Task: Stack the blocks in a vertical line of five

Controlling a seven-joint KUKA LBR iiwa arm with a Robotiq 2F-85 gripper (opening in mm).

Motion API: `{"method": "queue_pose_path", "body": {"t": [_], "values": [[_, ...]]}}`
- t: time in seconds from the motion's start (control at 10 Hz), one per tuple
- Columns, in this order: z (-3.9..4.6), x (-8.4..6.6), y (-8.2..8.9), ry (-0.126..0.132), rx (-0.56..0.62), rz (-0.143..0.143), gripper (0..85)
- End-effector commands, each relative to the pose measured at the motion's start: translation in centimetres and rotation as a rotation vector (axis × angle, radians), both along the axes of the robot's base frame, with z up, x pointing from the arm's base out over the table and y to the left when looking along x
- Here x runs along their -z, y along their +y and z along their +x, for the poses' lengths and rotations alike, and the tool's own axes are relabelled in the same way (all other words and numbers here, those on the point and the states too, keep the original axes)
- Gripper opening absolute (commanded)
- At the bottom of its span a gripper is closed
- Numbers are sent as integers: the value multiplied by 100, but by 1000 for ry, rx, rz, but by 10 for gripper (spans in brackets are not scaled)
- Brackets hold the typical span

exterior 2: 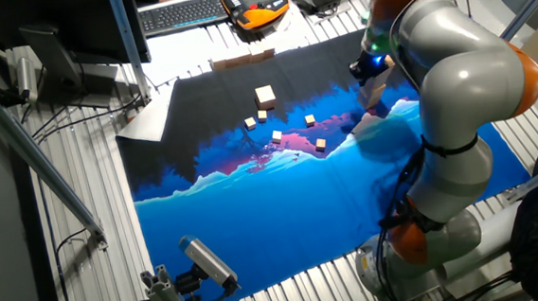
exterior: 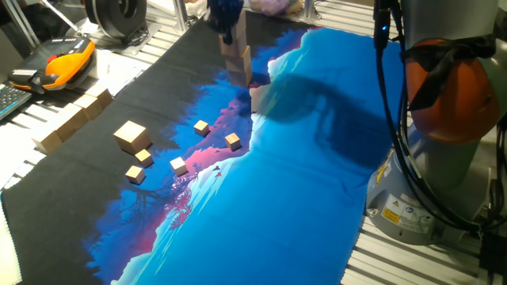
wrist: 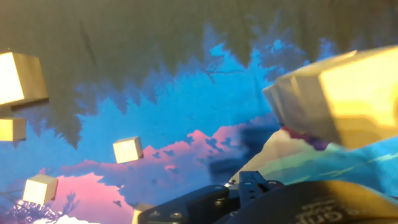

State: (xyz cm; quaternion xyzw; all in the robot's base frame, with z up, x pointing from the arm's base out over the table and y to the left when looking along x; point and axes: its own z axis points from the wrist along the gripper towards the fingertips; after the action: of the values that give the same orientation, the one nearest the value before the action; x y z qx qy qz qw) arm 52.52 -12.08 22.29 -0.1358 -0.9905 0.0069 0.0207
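Blocks: partial stack near the mat's far edge, one loose block toward its left edge.

The stack stands under the gripper; loose block sits among tiny cubes. Judged light, rigid, bare wood (fairly grippy): pinch opposite flat faces, mid-height. Can't tell whether the pincer is clenched or released. The mat may shift underneath.

From my remote seat I can read nothing for certain. The robot base carries a yellow warning sticker and a white label beside it — both too small to make out — and faint embossed lettering on the gripper housing stays blurred.
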Motion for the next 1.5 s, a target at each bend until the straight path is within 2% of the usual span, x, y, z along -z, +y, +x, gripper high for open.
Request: {"method": "queue_pose_path", "body": {"t": [0.0, 0.2, 0.3, 0.4, 0.5, 0.6, 0.7, 0.8, 0.9, 1.0, 1.1, 1.2, 1.3, 1.4], "values": [[-3, 7, 3, 0, 8, 0, 0], [-3, 7, 3, 18, 0, -9, 0], [-3, 7, 3, 17, -1, 10, 0], [-3, 7, 3, 17, -18, 17, 0], [-3, 7, 3, 23, -20, 18, 0], [-3, 7, 3, 40, -24, 13, 0], [-3, 7, 3, 53, -51, -25, 0], [-3, 7, 3, 53, -82, -46, 0], [-3, 7, 3, 61, -96, -34, 0], [-3, 7, 3, 58, -95, -13, 0], [10, 4, 30, 59, -74, -5, 0], [93, -31, 223, 69, -48, 7, 0], [173, -58, 447, 75, -12, 7, 170], [229, -36, 654, 62, 26, 11, 340]]}}
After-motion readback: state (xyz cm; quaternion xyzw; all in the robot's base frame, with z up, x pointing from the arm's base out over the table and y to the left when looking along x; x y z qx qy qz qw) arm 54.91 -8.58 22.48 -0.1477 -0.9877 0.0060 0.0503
